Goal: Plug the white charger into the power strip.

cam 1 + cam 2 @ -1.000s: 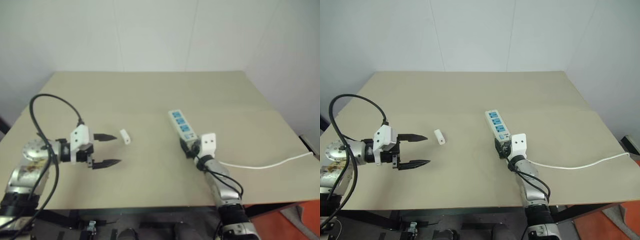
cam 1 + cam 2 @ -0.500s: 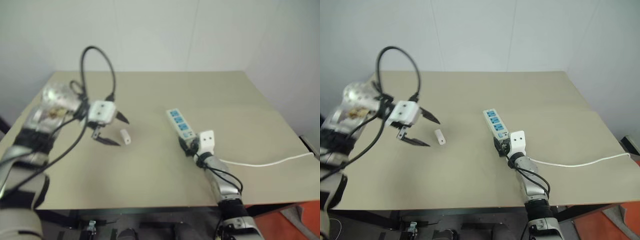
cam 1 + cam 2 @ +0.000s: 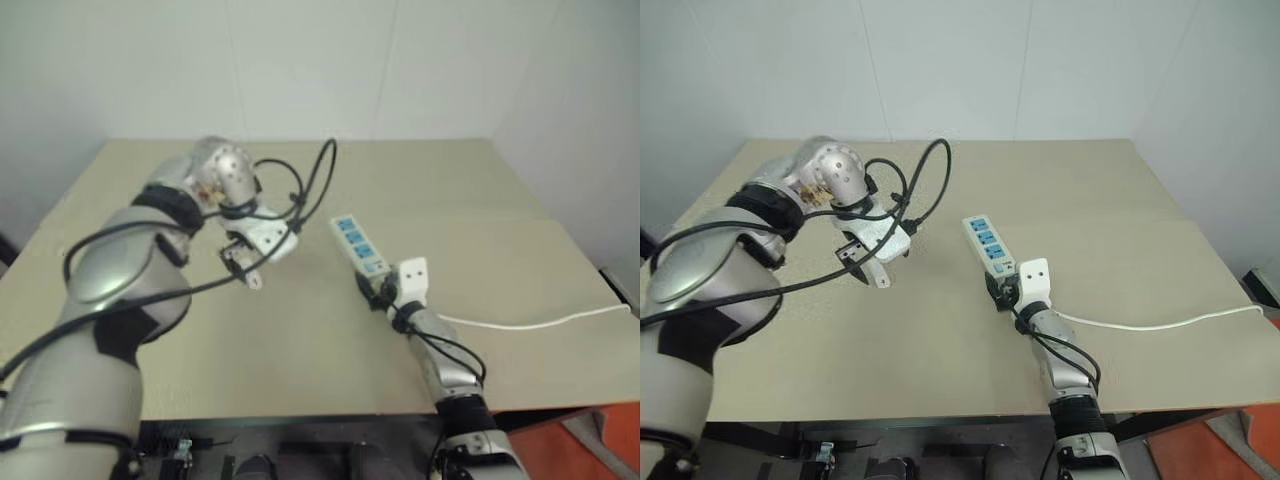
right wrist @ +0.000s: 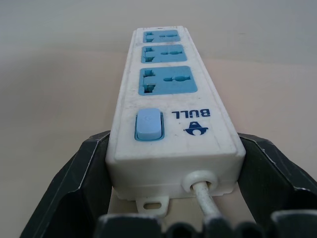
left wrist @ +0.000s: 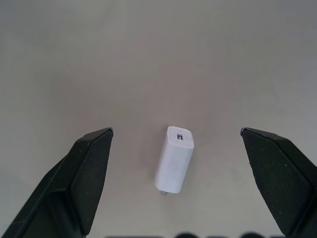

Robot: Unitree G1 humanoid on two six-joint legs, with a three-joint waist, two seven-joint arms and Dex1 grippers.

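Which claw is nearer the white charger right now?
Left. The left claw hangs open directly over the white charger; the right claw sits apart, straddling the power strip.

white charger [image 5: 174, 159], white strip [image 4: 171, 129] w/ blue sockets, beige table [image 3: 300, 340]

Silver arms [image 3: 120, 270] (black cables looped), white housings, black-fingered end effectors [image 5: 176, 163].

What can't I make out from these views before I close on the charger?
- White charger: its prongs are hidden in the left wrist view; in the head views the left gripper covers most of it.
- Cord: cut off by the right edge of the picture; its end is unseen.
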